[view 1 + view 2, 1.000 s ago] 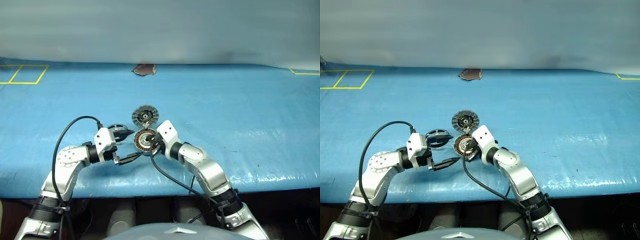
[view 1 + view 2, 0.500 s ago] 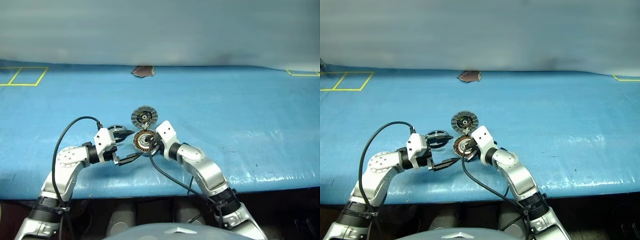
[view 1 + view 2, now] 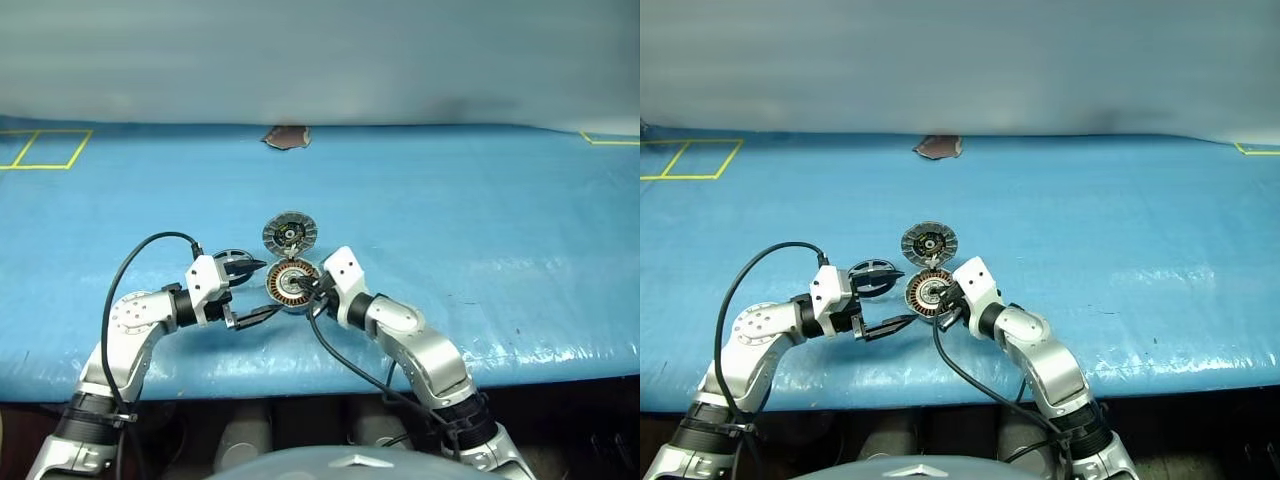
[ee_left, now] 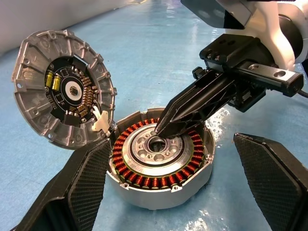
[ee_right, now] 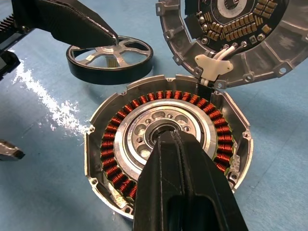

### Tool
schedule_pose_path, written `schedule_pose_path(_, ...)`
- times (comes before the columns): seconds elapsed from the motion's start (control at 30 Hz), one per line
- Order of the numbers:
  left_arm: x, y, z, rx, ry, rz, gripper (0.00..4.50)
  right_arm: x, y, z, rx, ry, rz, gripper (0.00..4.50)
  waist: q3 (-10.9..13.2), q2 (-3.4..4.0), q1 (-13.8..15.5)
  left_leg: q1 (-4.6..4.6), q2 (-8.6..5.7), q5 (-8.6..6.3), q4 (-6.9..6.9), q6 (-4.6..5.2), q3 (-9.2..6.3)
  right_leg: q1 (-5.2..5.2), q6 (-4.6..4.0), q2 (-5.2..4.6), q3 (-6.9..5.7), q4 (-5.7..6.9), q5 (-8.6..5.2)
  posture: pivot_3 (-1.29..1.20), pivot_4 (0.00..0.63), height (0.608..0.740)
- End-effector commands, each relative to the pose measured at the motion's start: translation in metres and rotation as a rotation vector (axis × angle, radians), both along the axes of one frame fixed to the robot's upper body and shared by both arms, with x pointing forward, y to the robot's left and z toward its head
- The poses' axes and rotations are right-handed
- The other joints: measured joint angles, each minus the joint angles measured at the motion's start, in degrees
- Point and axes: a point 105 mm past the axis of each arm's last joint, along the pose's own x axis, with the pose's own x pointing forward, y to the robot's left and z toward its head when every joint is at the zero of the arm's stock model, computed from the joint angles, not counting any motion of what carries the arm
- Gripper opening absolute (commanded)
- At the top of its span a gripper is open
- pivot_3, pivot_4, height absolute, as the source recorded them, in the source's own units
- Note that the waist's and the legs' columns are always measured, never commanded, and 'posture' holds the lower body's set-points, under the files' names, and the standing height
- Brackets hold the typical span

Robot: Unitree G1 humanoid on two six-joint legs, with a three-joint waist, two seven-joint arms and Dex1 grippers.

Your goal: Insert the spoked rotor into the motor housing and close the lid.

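My right pincer (image 4: 161, 131) is closed, its two black fingers pressed flat together with nothing between them, and the joined tip sits at the central hub of the motor housing (image 5: 168, 144). In my right wrist view the fingers run straight to the bore of the hub; whether the tip actually touches the metal I cannot tell.

The motor housing stands upright on the blue tabletop (image 3: 480, 220), its ring of copper windings showing all round the pale inner disc. The lid (image 4: 62, 94) is swung open and stands tilted up from the housing's far rim, joined to it there by a small white piece with pale wires. Its inner face shows a dark ring of small parts around a pale centre.

The spoked rotor (image 5: 109, 58) lies flat on the tabletop just beside the housing, on my left-hand side, apart from it and not yet inside. It has a dark rim and silver spokes.

My left pincer (image 3: 250, 290) is wide open and empty. One finger (image 5: 72, 24) reaches over the near part of the rotor; the other (image 4: 272, 175) lies on the near side of the housing, so the housing's left flank sits in the gap between them. Neither finger touches the housing as far as I can see.

A small dark brown patch (image 3: 287, 137) lies at the far edge of the tabletop.
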Motion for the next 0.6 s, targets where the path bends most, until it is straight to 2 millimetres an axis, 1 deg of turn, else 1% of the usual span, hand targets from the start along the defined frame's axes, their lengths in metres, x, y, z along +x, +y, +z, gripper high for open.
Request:
schedule_pose_path(0.03,0.001,0.001,0.012,-0.005,-0.037,-0.009,4.5,-0.004,0.006,0.017,0.045,-0.038,0.029,0.02,0.3,-0.08,0.0,-0.03,0.03,-0.02,-0.03,0.01,-0.02,-0.03,-0.03,0.05,-0.01,0.01,-0.03,0.0,0.15,0.74)
schedule_pose_path(0.13,0.002,0.001,0.015,-0.018,-0.04,-0.005,4.5,-0.005,0.008,0.025,0.057,-0.064,0.046,0.02,0.6,-0.16,0.0,-0.07,0.04,-0.07,-0.04,0.03,-0.02,-0.05,-0.02,0.09,-0.01,0.01,-0.09,0.0,0.15,0.74)
schedule_pose_path(0.23,0.003,0.003,0.025,-0.052,-0.04,0.017,4.5,-0.007,0.01,0.03,0.063,-0.082,0.06,0.02,0.9,-0.28,0.0,-0.07,0.04,-0.08,-0.01,0.03,-0.01,-0.05,-0.01,0.08,-0.01,0.01,-0.1,0.0,0.15,0.74)
schedule_pose_path(0.3,0.004,0.006,0.027,-0.044,-0.036,0.025,4.5,-0.009,0.011,0.033,0.073,-0.089,0.067,0.02,0.9,-0.28,0.0,-0.07,0.05,-0.08,0.02,0.02,-0.02,-0.04,-0.01,0.08,-0.01,0.01,-0.1,0.0,0.15,0.74)
schedule_pose_path(0.43,0.002,0.007,0.027,-0.032,-0.035,0.026,4.5,-0.007,0.012,0.033,0.063,-0.096,0.062,0.02,0.9,-0.27,0.1,-0.05,0.05,-0.09,0.04,0.01,-0.01,-0.02,-0.01,0.08,-0.01,0.02,-0.1,0.0,0.15,0.74)
schedule_pose_path(0.6,0.0,0.005,0.027,-0.039,-0.02,0.02,4.5,0.001,0.009,0.029,0.045,-0.099,0.041,0.02,0.9,-0.27,0.0,-0.05,0.05,-0.09,0.04,0.01,0.0,-0.02,-0.01,0.08,-0.01,0.03,-0.1,0.0,0.15,0.74)
